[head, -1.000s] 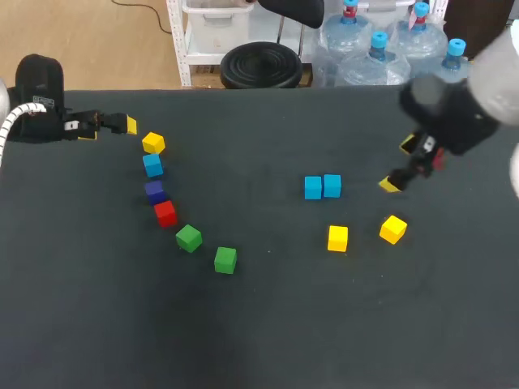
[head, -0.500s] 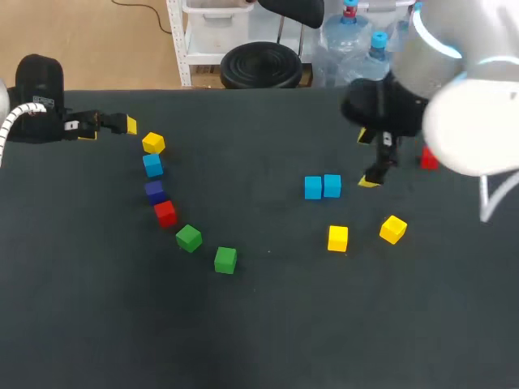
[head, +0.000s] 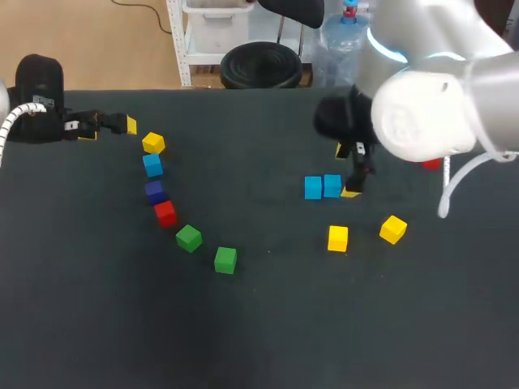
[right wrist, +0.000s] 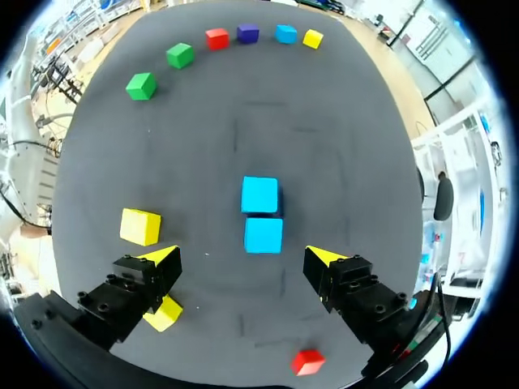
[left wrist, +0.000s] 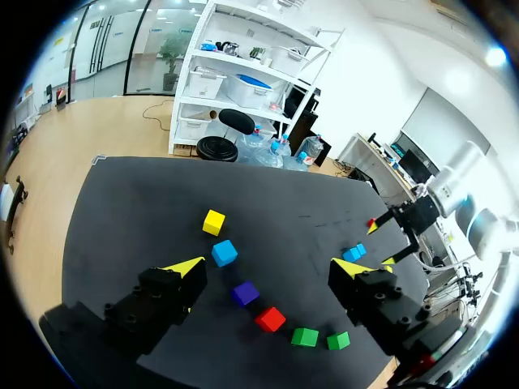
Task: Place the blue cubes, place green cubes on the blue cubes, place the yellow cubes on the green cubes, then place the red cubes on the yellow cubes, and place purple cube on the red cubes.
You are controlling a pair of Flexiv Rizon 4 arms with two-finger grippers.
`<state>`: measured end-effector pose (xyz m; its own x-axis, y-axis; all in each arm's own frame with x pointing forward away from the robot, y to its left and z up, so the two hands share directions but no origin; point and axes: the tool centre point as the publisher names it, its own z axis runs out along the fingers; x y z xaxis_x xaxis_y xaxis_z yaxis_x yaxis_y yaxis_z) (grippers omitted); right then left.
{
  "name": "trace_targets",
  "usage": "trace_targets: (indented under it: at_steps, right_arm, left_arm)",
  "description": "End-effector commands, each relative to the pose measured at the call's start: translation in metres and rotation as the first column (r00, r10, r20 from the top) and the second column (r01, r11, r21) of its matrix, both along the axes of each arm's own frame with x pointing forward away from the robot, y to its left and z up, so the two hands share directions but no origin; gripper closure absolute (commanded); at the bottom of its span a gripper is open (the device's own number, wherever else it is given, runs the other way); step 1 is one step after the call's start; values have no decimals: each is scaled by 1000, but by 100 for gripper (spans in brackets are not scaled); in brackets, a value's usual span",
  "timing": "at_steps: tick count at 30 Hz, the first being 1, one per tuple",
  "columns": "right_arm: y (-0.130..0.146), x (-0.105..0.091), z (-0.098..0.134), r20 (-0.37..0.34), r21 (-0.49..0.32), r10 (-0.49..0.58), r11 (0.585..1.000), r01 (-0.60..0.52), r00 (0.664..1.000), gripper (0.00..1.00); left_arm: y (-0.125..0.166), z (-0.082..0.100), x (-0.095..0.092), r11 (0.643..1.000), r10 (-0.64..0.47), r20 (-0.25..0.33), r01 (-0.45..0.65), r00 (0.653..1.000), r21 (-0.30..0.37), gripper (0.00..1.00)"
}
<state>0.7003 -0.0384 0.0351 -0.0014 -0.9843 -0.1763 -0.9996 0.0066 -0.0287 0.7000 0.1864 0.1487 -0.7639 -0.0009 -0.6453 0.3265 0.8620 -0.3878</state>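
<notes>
Two blue cubes point(head: 313, 188) point(head: 332, 185) sit side by side right of the table's middle. My right gripper point(head: 345, 172) hangs open just to their right. In the right wrist view the pair point(right wrist: 259, 195) point(right wrist: 263, 235) lies just ahead of that gripper point(right wrist: 242, 256), with nothing held. At the left a curved row holds a yellow cube point(head: 153, 143), a blue cube point(head: 152, 165), the purple cube point(head: 155, 192), a red cube point(head: 165, 213) and two green cubes point(head: 189, 237) point(head: 225, 259). My left gripper point(head: 109, 130) stands open and empty at the far left, beside the row's yellow cube.
Two more yellow cubes point(head: 337, 238) point(head: 392, 228) lie in front of the blue pair. A second red cube point(head: 432, 164) peeks out behind my right arm; in the right wrist view it point(right wrist: 307, 361) sits under the gripper. The left wrist view shows the row, yellow cube point(left wrist: 213, 222) to green cubes point(left wrist: 305, 337).
My right arm has swung left across the table, from the right side to just beside the blue pair, its gripper still open. The left arm and all cubes are unmoved.
</notes>
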Motion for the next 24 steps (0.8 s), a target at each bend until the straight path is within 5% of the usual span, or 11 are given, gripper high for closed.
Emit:
trace_targets:
  at_steps: [1, 17, 24]
  right_arm:
    - [6, 7, -15, -11, -9, 13, 1000, -13, 1000, 0]
    - [20, 12, -38, -4, -36, 57, 998, -57, 998, 0]
    - [16, 15, -40, -10, -52, 45, 998, -46, 999, 51]
  left_arm:
    - [0, 0, 0, 1000, 0, 0, 0, 1000, 1, 0]
    - [0, 0, 0, 1000, 0, 0, 0, 1000, 1, 0]
    - [0, 0, 0, 1000, 0, 0, 0, 1000, 1, 0]
